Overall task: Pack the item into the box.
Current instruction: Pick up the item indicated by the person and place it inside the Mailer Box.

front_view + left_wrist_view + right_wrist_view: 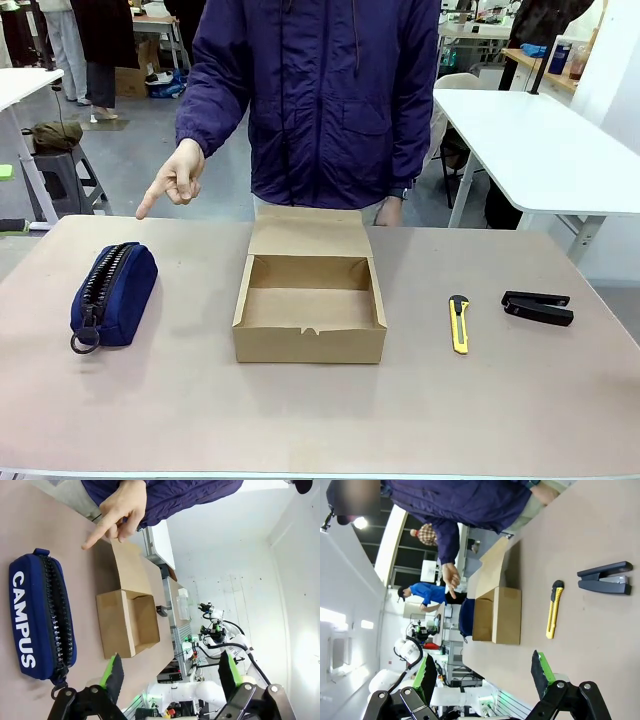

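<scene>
While the pouch (113, 293) lies on the worktop (320, 420) left of the open, empty box (310, 310), the left tool (171, 661) and right tool (483, 658) stand spread and empty; packing is not yet begun.

yellow utility knife (459, 324) beside black stapler (538, 307), on table (300, 410)

In the right wrist view the box (497, 615) hides most of the navy pouch (466, 617)
</scene>
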